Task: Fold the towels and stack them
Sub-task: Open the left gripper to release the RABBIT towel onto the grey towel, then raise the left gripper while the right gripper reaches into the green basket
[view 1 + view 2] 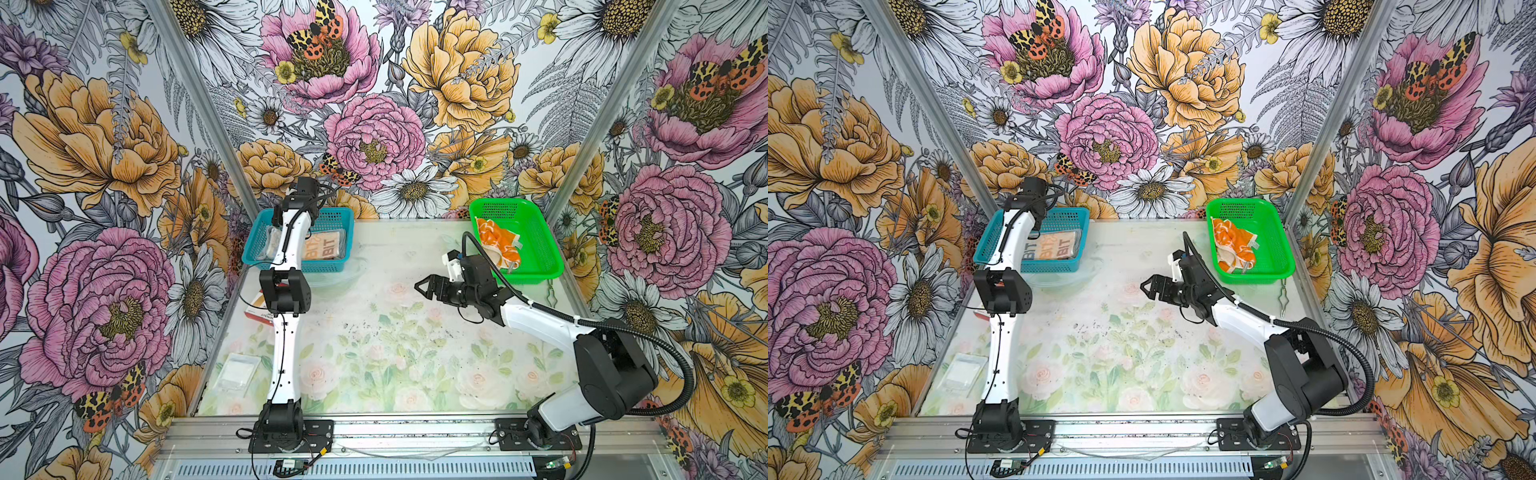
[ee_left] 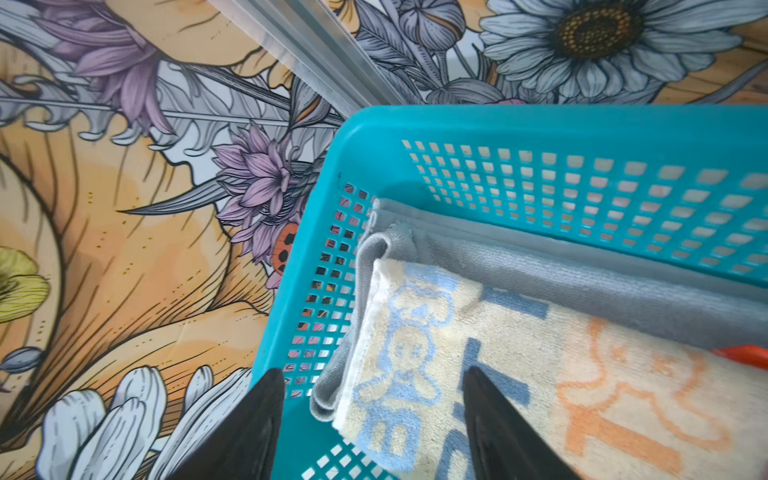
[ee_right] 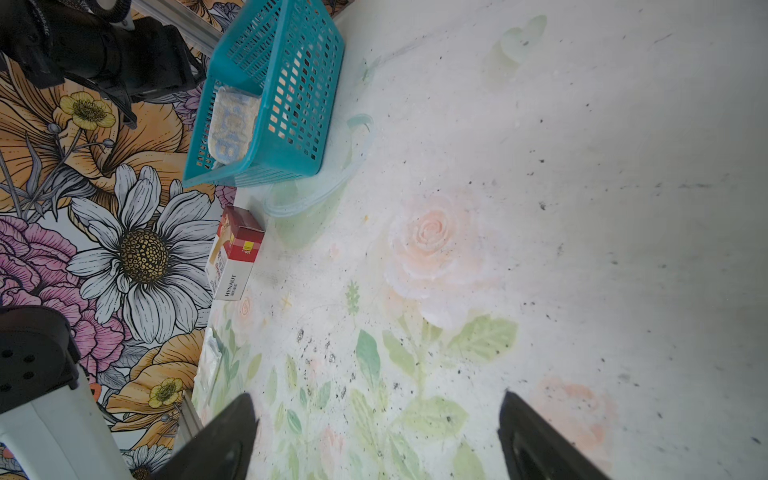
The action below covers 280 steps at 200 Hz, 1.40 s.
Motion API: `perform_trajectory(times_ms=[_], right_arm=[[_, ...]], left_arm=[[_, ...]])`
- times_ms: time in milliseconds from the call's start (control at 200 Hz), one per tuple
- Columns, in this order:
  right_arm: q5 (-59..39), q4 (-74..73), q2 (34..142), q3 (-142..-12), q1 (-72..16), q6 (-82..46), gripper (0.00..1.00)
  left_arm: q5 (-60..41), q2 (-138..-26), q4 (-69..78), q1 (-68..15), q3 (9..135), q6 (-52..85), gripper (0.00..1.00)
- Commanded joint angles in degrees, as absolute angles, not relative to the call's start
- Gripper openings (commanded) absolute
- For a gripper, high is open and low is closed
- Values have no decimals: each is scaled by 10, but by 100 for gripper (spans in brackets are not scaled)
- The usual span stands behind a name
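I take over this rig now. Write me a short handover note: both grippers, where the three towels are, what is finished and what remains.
Left gripper: open, empty, over the teal basket.
Right gripper: open, empty, above the middle of the table.
Towels: the grey towel lies folded in the teal basket, with the cream towel folded on top of it. The orange towel lies crumpled in the green basket.
Done: two towels folded and stacked.
Left: take the orange towel out, fold it, and put it on the stack.
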<state>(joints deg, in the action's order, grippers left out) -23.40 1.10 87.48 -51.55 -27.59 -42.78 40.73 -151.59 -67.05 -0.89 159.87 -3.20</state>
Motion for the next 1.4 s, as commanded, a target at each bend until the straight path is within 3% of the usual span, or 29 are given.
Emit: perform_trajectory(times_ms=[0, 230, 330, 600, 790, 1046, 1156, 1316, 1396], right_arm=[[-237, 11, 881, -539, -285, -428, 92], [-222, 10, 865, -519, -294, -405, 92], [-228, 11, 862, -520, -293, -393, 93], [-214, 3, 826, -500, -287, -387, 96], [-147, 12, 774, -481, -278, -360, 99], [-60, 47, 697, -508, -273, -233, 99], [-108, -24, 674, -456, -249, -239, 99], [-109, -7, 679, -446, -256, -231, 99], [-106, -17, 680, -445, -261, -237, 99]], left_arm=[[285, -1494, -668, -15, 1555, 21, 70], [193, -1472, -665, 1, 1445, 86, 71], [212, -1463, -652, -12, 1421, 77, 71], [252, -1380, -552, -72, 1327, 77, 80], [198, -1265, -451, -115, 1200, 80, 98], [148, -1167, -413, -184, 1134, 35, 98], [167, -1110, -408, -219, 1091, -43, 98], [306, -973, -307, -322, 962, -264, 98], [243, -933, -326, -306, 967, -283, 98]])
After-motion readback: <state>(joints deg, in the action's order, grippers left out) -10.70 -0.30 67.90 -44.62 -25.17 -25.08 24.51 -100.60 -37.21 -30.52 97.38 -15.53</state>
